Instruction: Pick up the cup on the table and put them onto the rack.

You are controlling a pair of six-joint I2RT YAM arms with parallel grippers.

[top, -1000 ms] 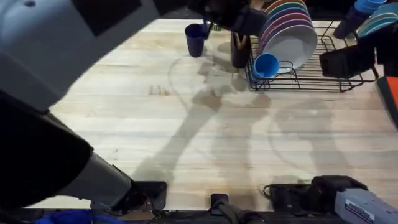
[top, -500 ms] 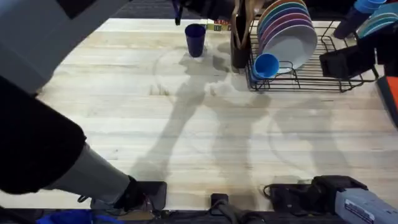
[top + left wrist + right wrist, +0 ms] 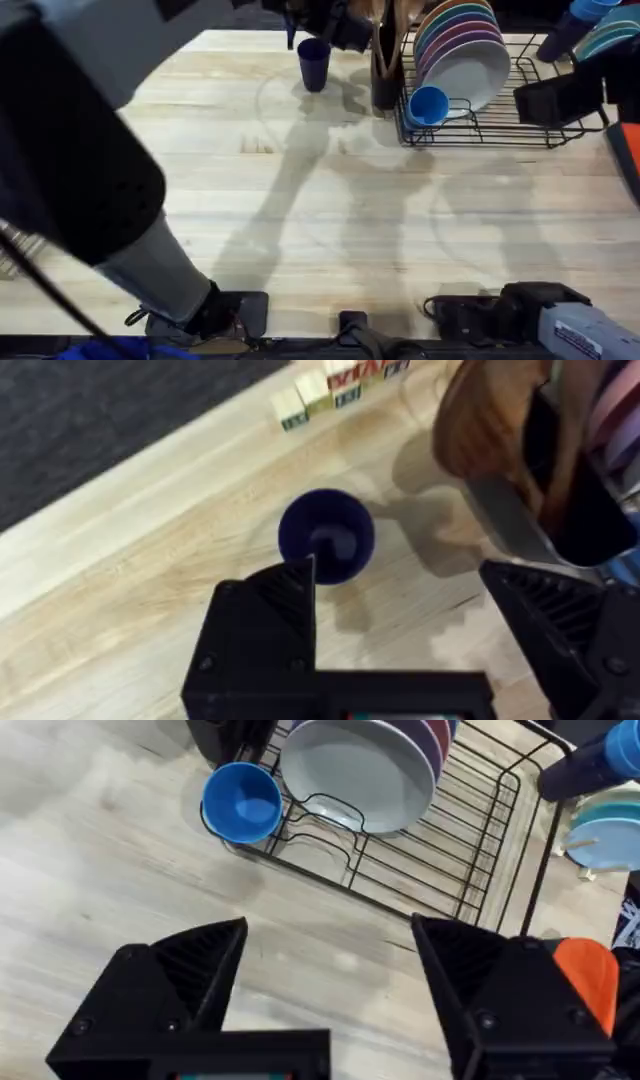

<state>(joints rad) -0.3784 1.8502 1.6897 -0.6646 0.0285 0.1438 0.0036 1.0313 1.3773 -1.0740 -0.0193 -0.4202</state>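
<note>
Navy plastic, upright on the wood table (image 3: pixel 330 220) near its far edge, just beside the utensil holder (image 3: pixel 385 80) — this is the dark navy cup (image 3: pixel 326 538) we go for. Our left gripper (image 3: pixel 400 605) hangs above it with jaws wide, one finger over the rim. We judge it best to centre first, so the cup sits between both fingers, then descend and close gently — thin plastic may slip. The light blue cup (image 3: pixel 241 802) already lies on the black wire rack (image 3: pixel 470 850). Our right gripper (image 3: pixel 330 960) waits wide open, empty.
</note>
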